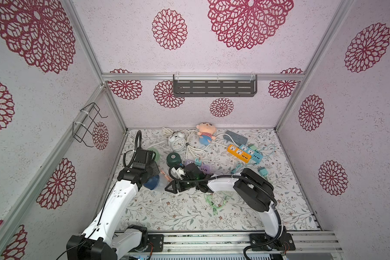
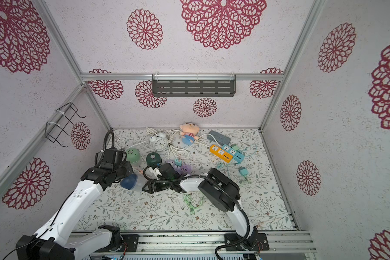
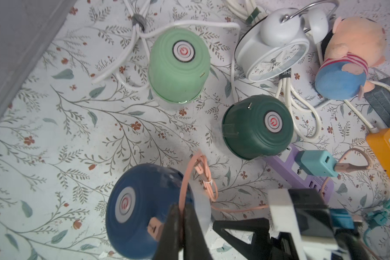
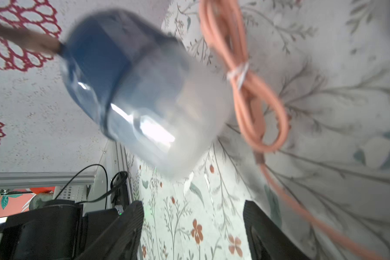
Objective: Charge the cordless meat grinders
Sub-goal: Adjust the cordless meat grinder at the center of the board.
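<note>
Beside the tipped navy grinder (image 3: 133,211): left gripper (image 3: 181,211) clenched on pink cable (image 3: 203,177).
Right gripper (image 4: 193,225) gapes empty; unbraced, the grinder may roll, dislodging the plug (image 3: 154,230).

— What sort of place is it?
— A lab test booth, dressed like a home.
— How so?
— Aluminium frame (image 1: 144,77), flowered wallpaper (image 1: 126,45) on its panels, floral cloth (image 1: 178,213), two robot arms (image 1: 119,202) bolted to a rail (image 1: 212,242).
</note>
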Controlling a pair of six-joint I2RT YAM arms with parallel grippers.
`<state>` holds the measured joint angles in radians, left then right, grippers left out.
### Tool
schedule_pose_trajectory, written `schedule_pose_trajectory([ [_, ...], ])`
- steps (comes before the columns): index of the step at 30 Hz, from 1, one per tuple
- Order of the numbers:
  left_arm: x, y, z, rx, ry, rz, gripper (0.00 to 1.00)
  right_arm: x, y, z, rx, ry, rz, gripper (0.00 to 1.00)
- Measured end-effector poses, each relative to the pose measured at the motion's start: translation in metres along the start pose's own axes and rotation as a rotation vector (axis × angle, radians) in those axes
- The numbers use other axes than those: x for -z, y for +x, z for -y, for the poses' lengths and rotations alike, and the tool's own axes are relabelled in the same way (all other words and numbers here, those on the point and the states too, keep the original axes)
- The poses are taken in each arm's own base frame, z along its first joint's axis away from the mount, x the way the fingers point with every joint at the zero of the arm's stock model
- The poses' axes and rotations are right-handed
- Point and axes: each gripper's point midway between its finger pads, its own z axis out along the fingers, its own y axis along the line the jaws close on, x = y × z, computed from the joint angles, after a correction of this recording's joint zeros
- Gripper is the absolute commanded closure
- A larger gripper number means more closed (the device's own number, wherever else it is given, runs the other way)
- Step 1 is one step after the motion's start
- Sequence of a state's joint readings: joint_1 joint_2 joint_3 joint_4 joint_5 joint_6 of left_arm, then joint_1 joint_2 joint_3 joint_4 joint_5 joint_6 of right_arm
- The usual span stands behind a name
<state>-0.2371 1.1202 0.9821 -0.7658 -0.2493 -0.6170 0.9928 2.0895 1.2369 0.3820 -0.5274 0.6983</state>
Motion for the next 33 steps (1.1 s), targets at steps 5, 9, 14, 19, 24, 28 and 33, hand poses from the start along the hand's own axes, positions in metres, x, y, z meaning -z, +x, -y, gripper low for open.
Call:
schedule_pose_trajectory([
  [5,0.007,0.003,0.003,-0.062,-0.050,0.027,1.00,0.001,0.006,-0.008,0.014,-0.022,-0.016,0.45],
  [9,0.005,0.014,0.007,-0.100,-0.069,0.014,1.00,-0.001,-0.004,-0.014,0.022,-0.042,-0.004,0.53],
  [14,-0.003,0.025,0.009,-0.143,-0.106,-0.020,1.00,-0.018,-0.024,-0.013,0.013,-0.077,0.017,0.57],
  [19,-0.001,0.024,0.006,-0.159,-0.137,-0.034,1.00,-0.017,-0.031,0.004,-0.017,-0.059,0.022,0.55],
  [24,0.013,0.013,0.009,-0.146,-0.134,-0.027,1.00,-0.014,-0.028,0.012,-0.026,-0.045,0.022,0.49],
  [28,0.019,0.016,0.005,-0.140,-0.143,-0.052,1.00,-0.014,-0.017,0.021,-0.042,-0.026,0.004,0.51],
  [33,0.027,0.031,-0.004,-0.140,-0.159,-0.119,0.99,-0.012,-0.011,0.022,-0.045,-0.018,-0.006,0.57],
])
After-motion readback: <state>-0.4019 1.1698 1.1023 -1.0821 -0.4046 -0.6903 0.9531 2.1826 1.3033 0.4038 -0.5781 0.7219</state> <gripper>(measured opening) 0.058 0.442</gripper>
